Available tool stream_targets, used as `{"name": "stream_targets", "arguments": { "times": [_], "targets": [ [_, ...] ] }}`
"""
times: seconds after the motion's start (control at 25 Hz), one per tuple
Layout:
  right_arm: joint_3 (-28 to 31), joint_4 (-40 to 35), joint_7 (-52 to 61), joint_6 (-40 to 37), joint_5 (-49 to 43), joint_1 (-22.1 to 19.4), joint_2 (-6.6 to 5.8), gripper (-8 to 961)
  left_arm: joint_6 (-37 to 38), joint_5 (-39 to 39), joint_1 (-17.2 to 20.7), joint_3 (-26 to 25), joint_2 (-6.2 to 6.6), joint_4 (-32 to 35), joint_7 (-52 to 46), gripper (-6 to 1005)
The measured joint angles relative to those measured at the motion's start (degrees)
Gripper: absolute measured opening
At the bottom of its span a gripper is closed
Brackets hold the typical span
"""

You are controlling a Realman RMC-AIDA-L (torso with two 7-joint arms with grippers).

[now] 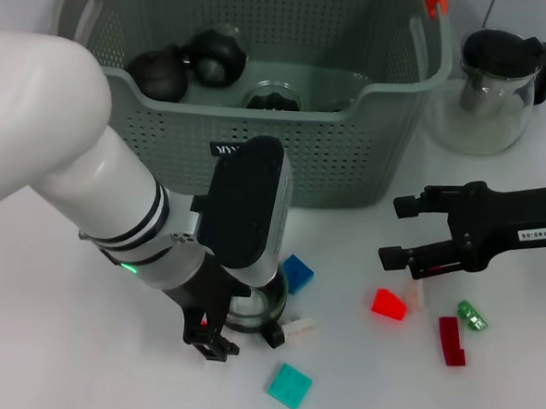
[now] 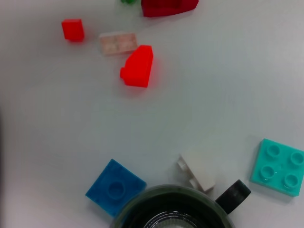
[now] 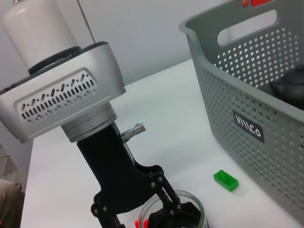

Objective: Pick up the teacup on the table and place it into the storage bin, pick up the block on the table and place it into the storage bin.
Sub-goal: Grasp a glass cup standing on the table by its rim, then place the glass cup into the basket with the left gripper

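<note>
Near the front edge of the table (image 1: 24,338), just before the storage bin (image 1: 368,164), the left pincer (image 1: 237,337) is seen lowered around a small glass teacup (image 1: 253,307). Its black fingers (image 1: 211,338) are set on either side of the cup; in the right wrist view they appear around the glass wall, still closing, so the cup is judged to be not yet pinched, though contact is partly hidden. The first step, picking up the teacup, is judged to be still under way. The next move calls for a straight lift clear of the blocks lying close by, then a carry over the bin's near wall and a release inside, where dark teapots (image 1: 160,72) and a glass item are already lying.

A blue block (image 1: 297,273), a white block (image 1: 298,327) and a teal block (image 1: 290,386) lie just beside the cup; the white one could be nudged during the lift. Toward the right edge, the right pincer (image 1: 396,232) is held spread above the table, near a red block (image 1: 388,304), a dark red block (image 1: 451,341) and a green block (image 1: 472,315). A glass teapot with a black lid (image 1: 493,88) stands at the far right corner.

A small black label (image 3: 248,126) with white lettering is fixed on the bin's wall; its letters cannot be made out with confidence. A white tag (image 1: 529,236) on the right arm carries small print, seemingly digits, not surely readable.
</note>
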Motion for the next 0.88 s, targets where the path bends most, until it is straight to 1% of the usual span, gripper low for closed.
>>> {"name": "stream_targets", "arguments": {
  "times": [0.36, 0.56, 0.8, 0.88],
  "targets": [
    [0.2, -0.4, 0.0, 0.1, 0.1, 0.0, 0.00, 959, 0.8, 1.6, -0.4, 0.7, 0.00, 0.3, -1.1, 639],
    [0.6, -0.5, 0.1, 0.1, 0.1, 0.1, -0.03, 958, 0.8, 1.7, -0.5, 0.9, 0.00, 0.4, -1.8, 418],
    [0.7, -0.5, 0.2, 0.1, 0.1, 0.1, -0.09, 959, 0.8, 1.7, -0.7, 0.9, 0.00, 0.7, -2.6, 187],
    [0.8, -0.5, 0.2, 0.1, 0.1, 0.1, -0.10, 958, 1.0, 1.7, -0.7, 1.0, 0.00, 1.0, -2.8, 151]
  ]
}}
